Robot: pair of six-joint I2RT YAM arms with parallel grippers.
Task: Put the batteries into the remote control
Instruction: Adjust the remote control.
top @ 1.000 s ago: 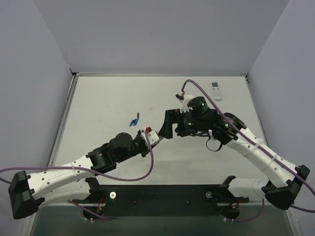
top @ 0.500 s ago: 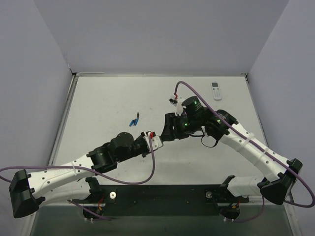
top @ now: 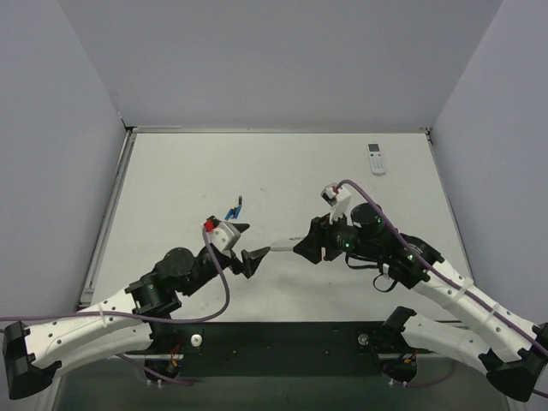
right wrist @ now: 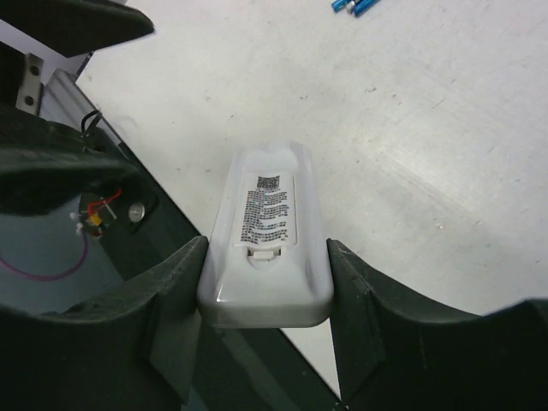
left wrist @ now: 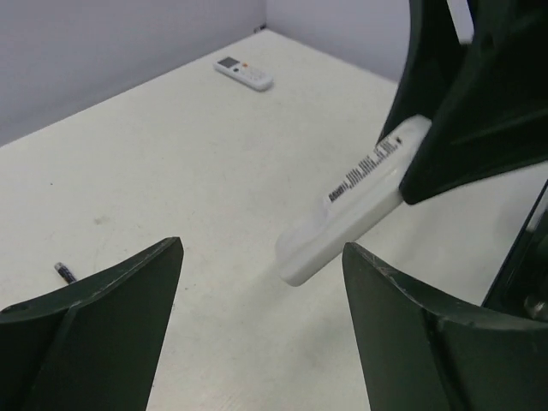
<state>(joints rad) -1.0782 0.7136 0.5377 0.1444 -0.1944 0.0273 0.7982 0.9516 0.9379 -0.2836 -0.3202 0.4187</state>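
We had the right gripper [right wrist: 265, 274] pinching the remote control [right wrist: 270, 214] back-up, and the left gripper [left wrist: 261, 257] spread at its free end. Next, we judged, the cover needed sliding off before fetching the batteries [top: 233, 210].

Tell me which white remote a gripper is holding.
The slim remote control, clamped in the right gripper with its label side showing. The other remote lies alone, far off at the back right.

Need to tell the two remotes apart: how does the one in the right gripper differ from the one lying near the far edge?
The held remote control is clamped in the right gripper; the far remote lies on the table. The held one shows its labelled back; the far one lies face up, screen showing. Both are white.
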